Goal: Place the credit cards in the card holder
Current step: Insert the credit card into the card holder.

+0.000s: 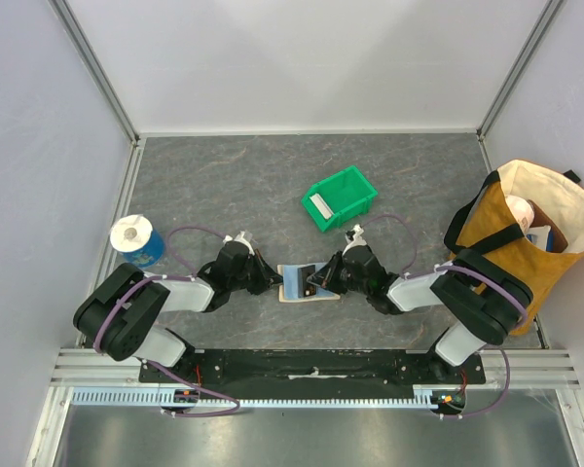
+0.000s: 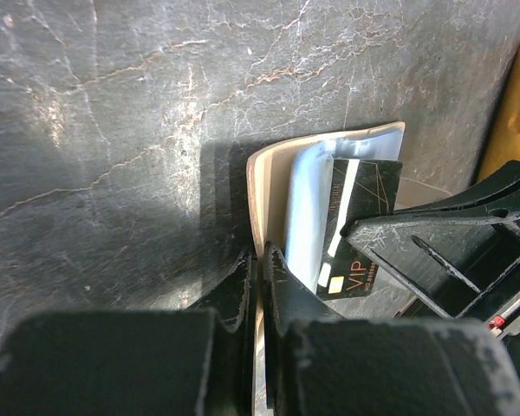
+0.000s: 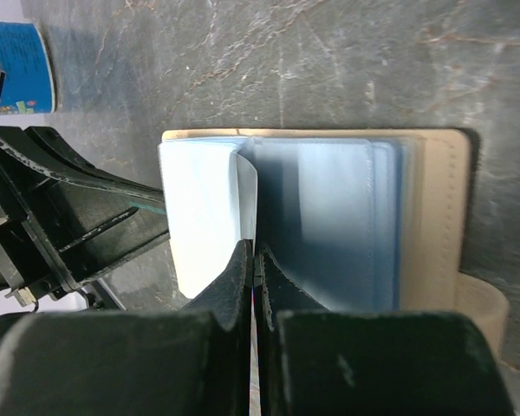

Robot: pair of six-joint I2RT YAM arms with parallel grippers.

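Two clamped tools: left tool (image 2: 259, 256) on card holder (image 2: 257, 186) edge, right tool (image 3: 254, 251) on dark card (image 2: 366, 192); green bin (image 1: 356, 208) well apart.

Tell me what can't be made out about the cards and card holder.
Top view: left gripper and right gripper cover a small part of the card holder.
Left wrist view: right gripper hides part of the black card; fine print blurred.
Right wrist view: whatever is pinched shows edge-on only.
Top view: white item in green bin, too small to name.
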